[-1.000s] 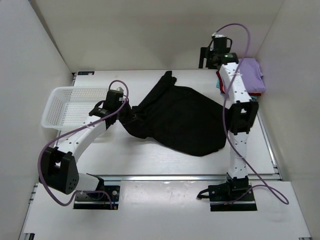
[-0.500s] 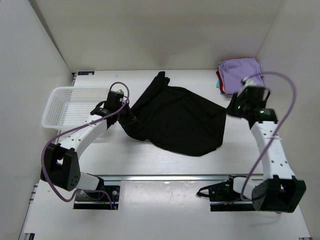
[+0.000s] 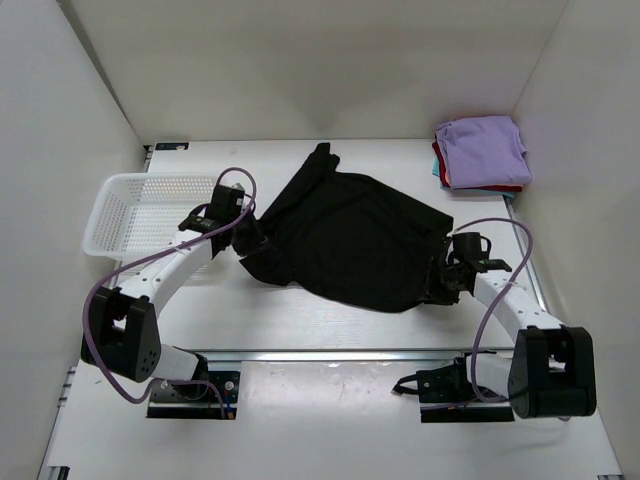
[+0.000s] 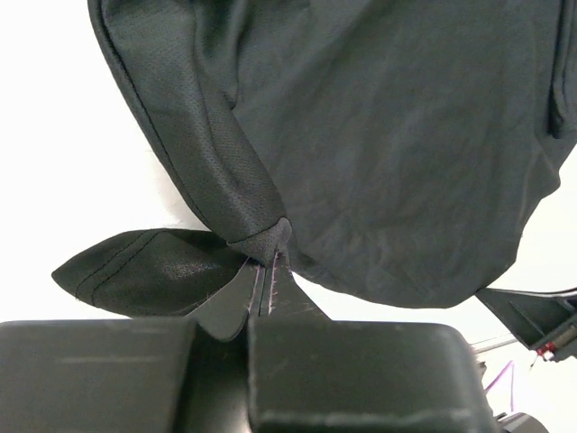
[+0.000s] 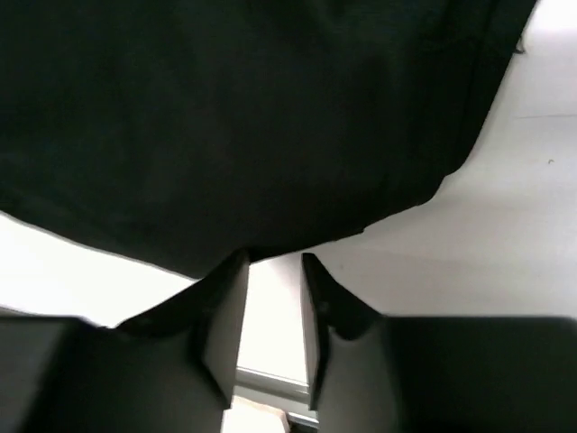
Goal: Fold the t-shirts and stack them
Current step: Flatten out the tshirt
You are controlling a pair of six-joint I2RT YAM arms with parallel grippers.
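**Top external view: black tee pinched on the left, right fingers apart at its hem**

Top external footage showed the black t-shirt [image 3: 350, 240] spread loosely and unevenly across the middle of the table [image 3: 300, 325], with one narrow part drawn out toward the far edge. The left gripper [image 3: 252, 233] was placed at the shirt's left edge, near the white mesh basket [image 3: 120, 215] that stood at the left side of the table. From the left wrist camera, its fingers [image 4: 234, 298] were seen pressed together, with a bunched fold of the black cloth pinched between their tips. A pointed flap of the same cloth hung in the air just to the left of that pinch.

The right gripper [image 3: 441, 283] was held low at the shirt's near right corner. In the right wrist view its two fingers [image 5: 225, 307] were held apart, and bare table was visible between them. The shirt's hem was seen just at their tips, not clamped by them.

The folded t-shirts [image 3: 483, 150] were stacked at the far right corner of the table, well apart from the black shirt. A lavender one lay on top, and red and teal edges were visible beneath it along the stack's left side.
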